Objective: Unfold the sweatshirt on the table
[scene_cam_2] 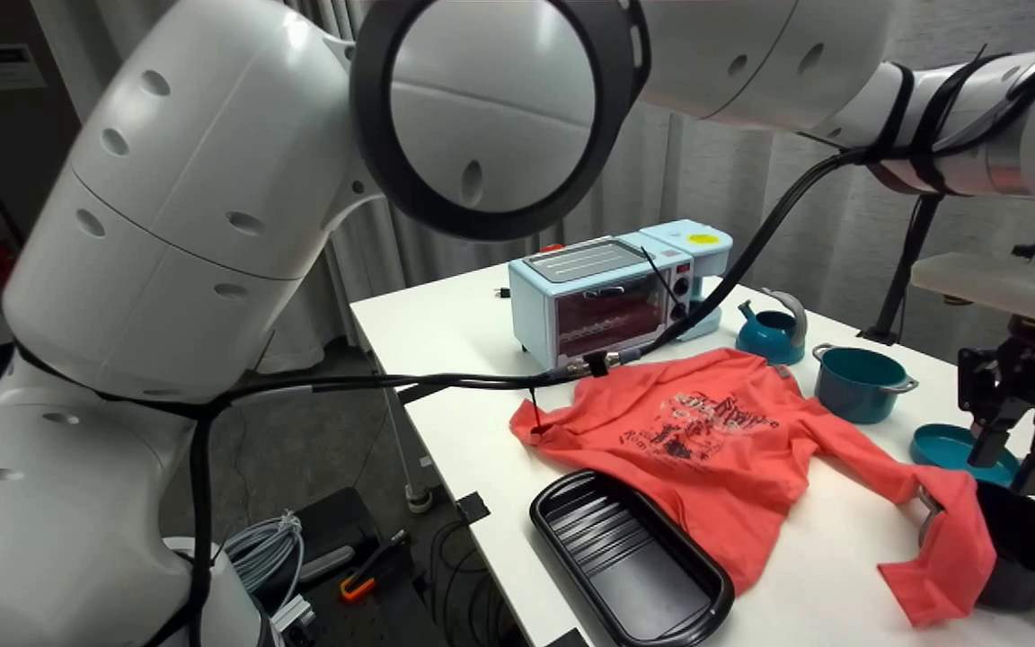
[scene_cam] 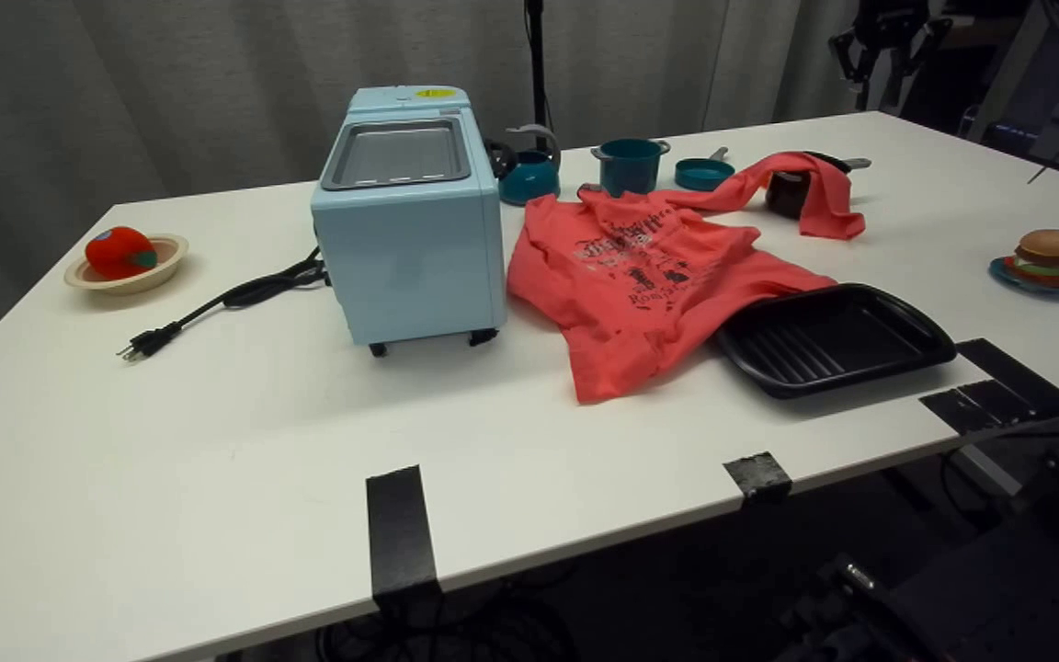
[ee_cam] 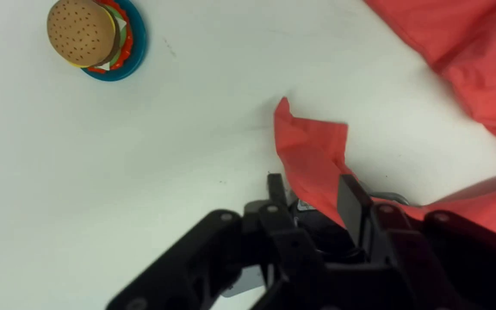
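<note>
End effector (ee_cam: pixel 311 189) gapes above the sweatshirt sleeve (ee_cam: pixel 310 157).

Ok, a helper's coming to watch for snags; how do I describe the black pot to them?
Start with the coral sweatshirt on the white table. Follow its stretched-out sleeve to where the end drapes over a round black pot. Unlike the teal pot nearby, this one is dark and partly covered by cloth.

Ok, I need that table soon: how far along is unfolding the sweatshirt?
Done: the sweatshirt looks mostly spread, though rumpled, its print showing. In hand: nothing; the pincer stands open near one sleeve. Left, likely: lifting that sleeve off the black pot and straightening it.
</note>
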